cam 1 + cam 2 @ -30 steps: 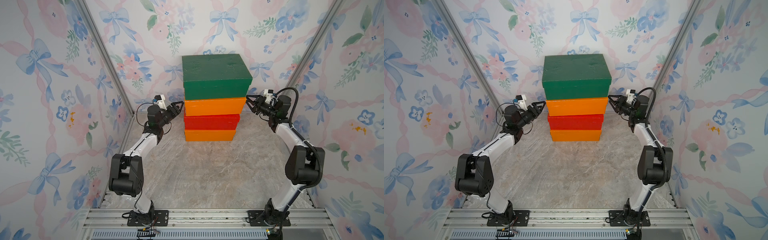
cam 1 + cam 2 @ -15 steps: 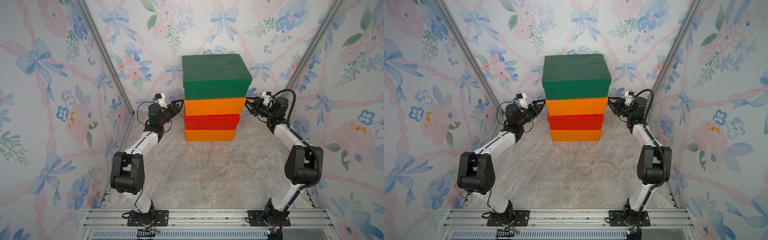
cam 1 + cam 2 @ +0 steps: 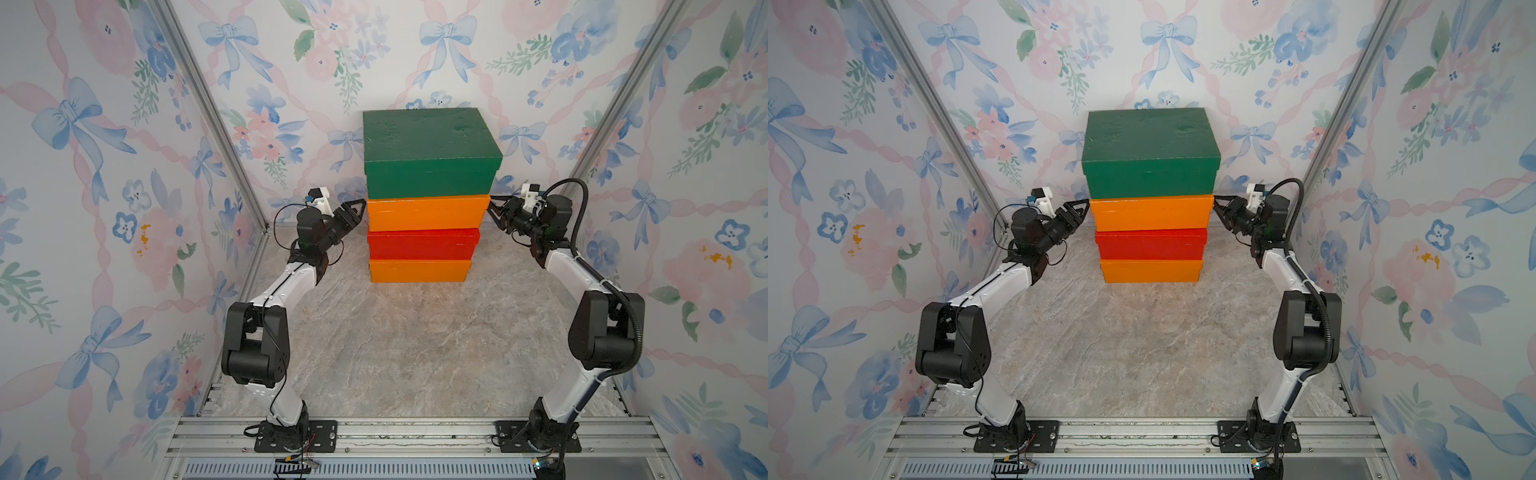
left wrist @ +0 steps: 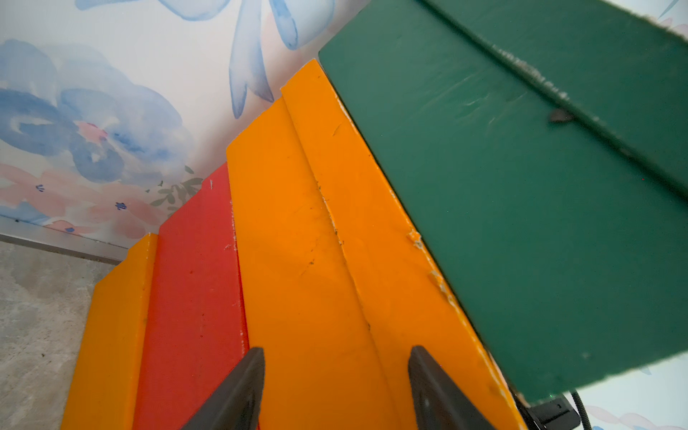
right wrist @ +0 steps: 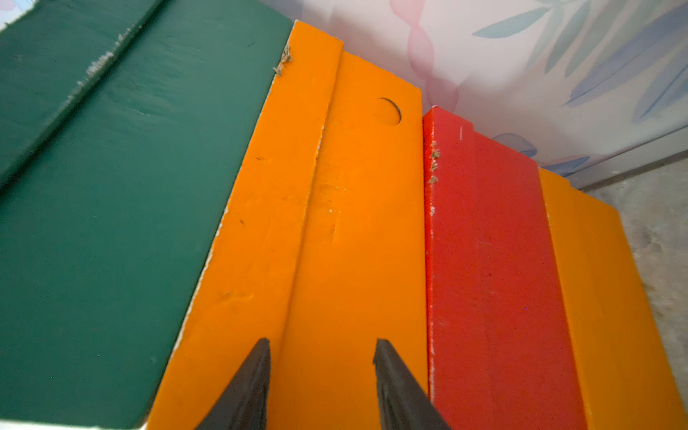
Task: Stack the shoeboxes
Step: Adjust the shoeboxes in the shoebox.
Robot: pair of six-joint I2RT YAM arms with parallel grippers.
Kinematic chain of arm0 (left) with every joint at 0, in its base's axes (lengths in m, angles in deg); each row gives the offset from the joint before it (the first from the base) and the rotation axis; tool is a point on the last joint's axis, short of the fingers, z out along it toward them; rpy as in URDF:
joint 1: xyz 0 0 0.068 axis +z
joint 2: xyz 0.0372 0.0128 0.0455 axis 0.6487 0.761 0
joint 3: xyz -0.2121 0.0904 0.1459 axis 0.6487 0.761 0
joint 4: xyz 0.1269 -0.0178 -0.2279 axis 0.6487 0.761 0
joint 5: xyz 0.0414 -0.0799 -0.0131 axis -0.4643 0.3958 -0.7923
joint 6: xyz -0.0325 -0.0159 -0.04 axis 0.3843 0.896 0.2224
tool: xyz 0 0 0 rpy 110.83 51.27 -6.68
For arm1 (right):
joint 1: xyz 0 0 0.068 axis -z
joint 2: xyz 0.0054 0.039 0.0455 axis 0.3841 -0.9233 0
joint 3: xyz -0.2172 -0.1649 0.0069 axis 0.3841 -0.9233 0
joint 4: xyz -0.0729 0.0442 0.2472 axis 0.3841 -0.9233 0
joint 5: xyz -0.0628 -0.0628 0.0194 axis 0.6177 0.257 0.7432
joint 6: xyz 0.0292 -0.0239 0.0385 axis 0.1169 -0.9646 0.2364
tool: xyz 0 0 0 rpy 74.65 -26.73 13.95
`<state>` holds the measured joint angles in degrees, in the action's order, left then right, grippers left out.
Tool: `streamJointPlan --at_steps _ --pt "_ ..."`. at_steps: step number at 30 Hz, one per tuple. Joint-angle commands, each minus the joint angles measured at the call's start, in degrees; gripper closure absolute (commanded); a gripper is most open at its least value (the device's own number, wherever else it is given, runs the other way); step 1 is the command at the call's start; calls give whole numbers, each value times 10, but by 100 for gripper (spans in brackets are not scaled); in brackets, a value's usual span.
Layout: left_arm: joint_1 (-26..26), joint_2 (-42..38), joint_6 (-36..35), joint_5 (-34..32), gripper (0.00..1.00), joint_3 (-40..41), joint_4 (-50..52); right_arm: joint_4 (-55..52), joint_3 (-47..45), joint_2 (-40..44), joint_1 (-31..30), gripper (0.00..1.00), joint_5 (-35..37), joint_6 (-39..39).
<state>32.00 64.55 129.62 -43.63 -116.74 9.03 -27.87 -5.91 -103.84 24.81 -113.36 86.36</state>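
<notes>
Four shoeboxes stand in one stack at the back wall: a dark green one (image 3: 430, 153) on top, an orange one (image 3: 428, 212) under it, then a red one (image 3: 422, 245), and another orange one (image 3: 419, 270) on the floor. My left gripper (image 3: 360, 206) points at the upper orange box's left end, its tips at or against that end. My right gripper (image 3: 492, 206) does the same at the right end. In the left wrist view my left gripper (image 4: 337, 353) stands open over the orange end face (image 4: 298, 242). In the right wrist view my right gripper (image 5: 322, 346) is open too, nothing between its fingers.
Flowered walls close in the back and both sides, and the stack stands near the back wall (image 3: 374, 62). A marble-patterned floor (image 3: 415, 340) stretches in front of the stack. A metal rail (image 3: 395, 432) with both arm bases runs along the front edge.
Only the right gripper has crept inward at its end of the upper orange box, and both grippers' jaws have narrowed a little. The top two boxes have shifted slightly left; the lower two have not moved.
</notes>
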Motion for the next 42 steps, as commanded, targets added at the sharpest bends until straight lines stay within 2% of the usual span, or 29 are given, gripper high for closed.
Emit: streamJointPlan --at_steps 1,12,42 --pt "-10 6 -9 30 36 -8 -12 -18 -12 20 -37 54 -34 -24" --pt "-12 -2 -11 31 36 -2 -13 -60 -12 41 -55 54 -28 -64" --pt "-24 -59 -24 18 38 44 -13 -69 -40 82 -53 54 -23 -76"
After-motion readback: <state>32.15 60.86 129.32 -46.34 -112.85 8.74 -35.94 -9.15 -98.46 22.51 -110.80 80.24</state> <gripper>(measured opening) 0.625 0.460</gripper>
